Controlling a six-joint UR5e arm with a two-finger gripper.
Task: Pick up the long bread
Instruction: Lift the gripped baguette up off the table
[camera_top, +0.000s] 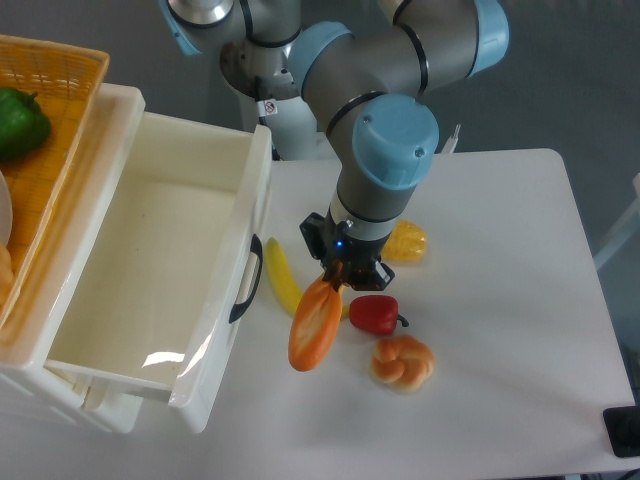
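Camera view: the long bread (315, 326) is pinched at its upper end by the gripper (345, 275). It is hung steeply, lower end tilted near-left.

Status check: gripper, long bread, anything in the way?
Gripper shut on long bread, gripped at its upper end. Bread hangs tilted. Banana and red pepper close by, knotted bun lower right.

White table (520, 330) bears a banana (280, 280); a red pepper (376, 314); a knotted bun (402, 363); a white drawer (160, 290).
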